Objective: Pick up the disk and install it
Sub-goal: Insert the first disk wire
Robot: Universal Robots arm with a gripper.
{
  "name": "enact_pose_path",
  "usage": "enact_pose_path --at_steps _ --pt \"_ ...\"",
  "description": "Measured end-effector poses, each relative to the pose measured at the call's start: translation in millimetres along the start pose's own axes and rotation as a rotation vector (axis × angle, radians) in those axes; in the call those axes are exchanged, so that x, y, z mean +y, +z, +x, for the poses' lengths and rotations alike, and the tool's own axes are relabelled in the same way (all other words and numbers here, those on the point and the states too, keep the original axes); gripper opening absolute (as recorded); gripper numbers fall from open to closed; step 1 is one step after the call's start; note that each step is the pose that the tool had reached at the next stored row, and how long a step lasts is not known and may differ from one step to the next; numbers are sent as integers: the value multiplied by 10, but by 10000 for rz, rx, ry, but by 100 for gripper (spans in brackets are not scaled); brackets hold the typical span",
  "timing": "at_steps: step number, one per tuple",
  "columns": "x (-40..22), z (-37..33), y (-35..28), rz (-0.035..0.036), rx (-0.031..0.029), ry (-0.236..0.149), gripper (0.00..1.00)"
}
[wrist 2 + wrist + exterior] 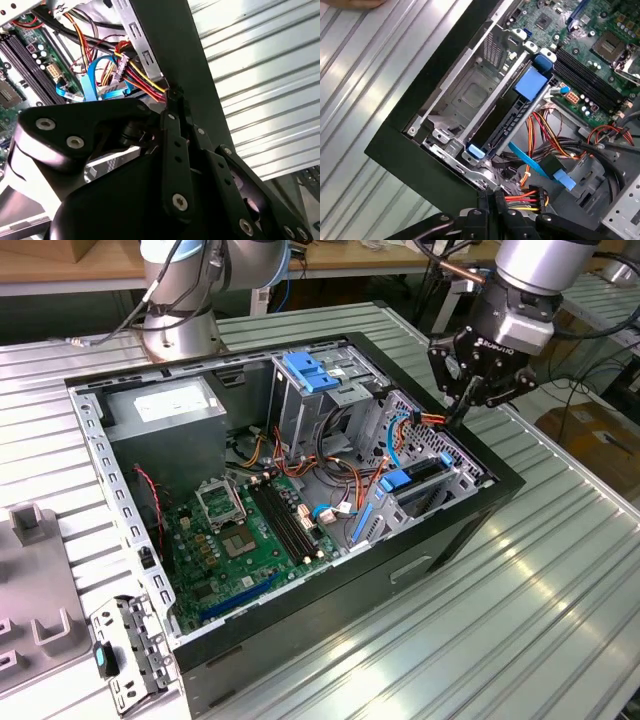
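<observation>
We see the disk (507, 122) standing on edge in the bay at the corner of the computer case (455, 540): a dark slab edged by blue rails, probably already seated. The gripper (462, 412) hovers just above the case's rim, fingers closed on the cables (530, 197)

The open black computer case (300, 610) lies on the ribbed metal counter (520, 600). Inside it, the green motherboard (250, 530) covers the floor, and the grey metal power supply box (165, 410) sits in the corner nearest the robot base (180, 330). The tall grey cage with a blue plastic handle (310, 380) stands beside the box. The disk with blue plastic side rails (512, 112) sits in the bay at the case's edge, on the exterior view's right. The black end effector (470, 390) hangs above that edge, holding a bundle of coloured wires (530, 197).
</observation>
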State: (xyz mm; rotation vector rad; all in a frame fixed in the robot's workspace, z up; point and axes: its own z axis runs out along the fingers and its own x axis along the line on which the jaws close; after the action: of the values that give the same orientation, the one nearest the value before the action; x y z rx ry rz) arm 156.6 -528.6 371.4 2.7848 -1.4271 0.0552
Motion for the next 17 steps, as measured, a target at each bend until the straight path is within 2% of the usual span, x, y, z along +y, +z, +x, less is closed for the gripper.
enact_pose_path --at_steps 1,2,10,15,17 --pt "80 -57 -2 42 34 68 17" --pt "80 -57 1 32 37 394 17" --pt "80 -58 9 -20 48 1725 17" --pt "140 -101 14 -27 49 1926 17" --pt "141 -101 16 -39 53 2200 17"
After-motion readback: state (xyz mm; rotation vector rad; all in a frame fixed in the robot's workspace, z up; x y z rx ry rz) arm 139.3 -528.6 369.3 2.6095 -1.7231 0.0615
